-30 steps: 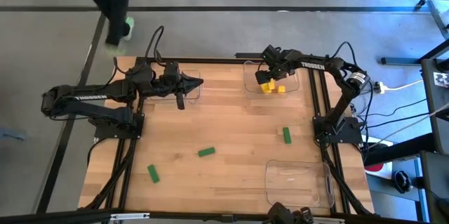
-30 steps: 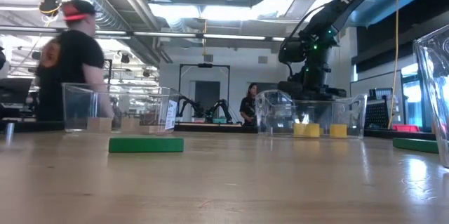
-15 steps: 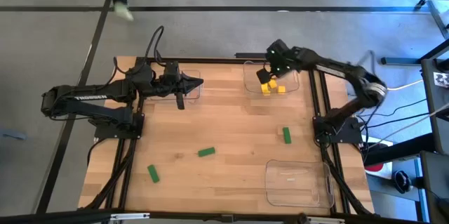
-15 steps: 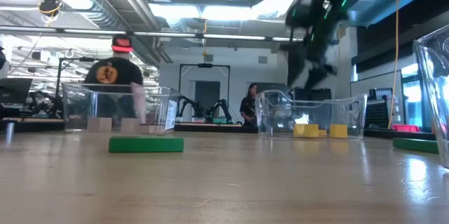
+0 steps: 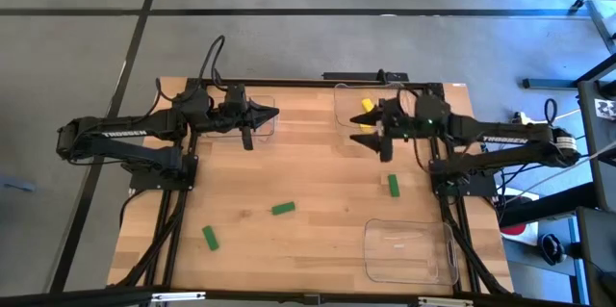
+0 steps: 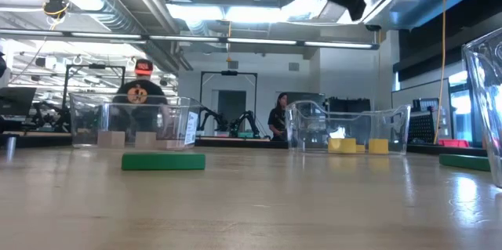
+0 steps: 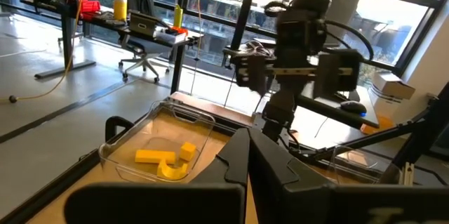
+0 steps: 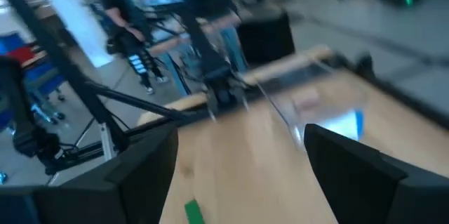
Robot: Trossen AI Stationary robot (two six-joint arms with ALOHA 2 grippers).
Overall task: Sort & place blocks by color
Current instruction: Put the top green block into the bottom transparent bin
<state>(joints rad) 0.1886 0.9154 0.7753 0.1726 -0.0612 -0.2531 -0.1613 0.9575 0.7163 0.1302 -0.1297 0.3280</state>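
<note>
Yellow blocks (image 5: 367, 106) lie just beside the open right hand (image 5: 375, 140).

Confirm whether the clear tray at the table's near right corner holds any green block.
No: in the high view that tray looks empty, while three green blocks lie on the bare table.

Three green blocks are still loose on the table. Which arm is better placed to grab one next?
Right. The right gripper is open and empty, beside the yellow-block tray, with one green block lying close by on its side of the table. The left gripper waits at the far-left tray, farther from that green block.
</note>
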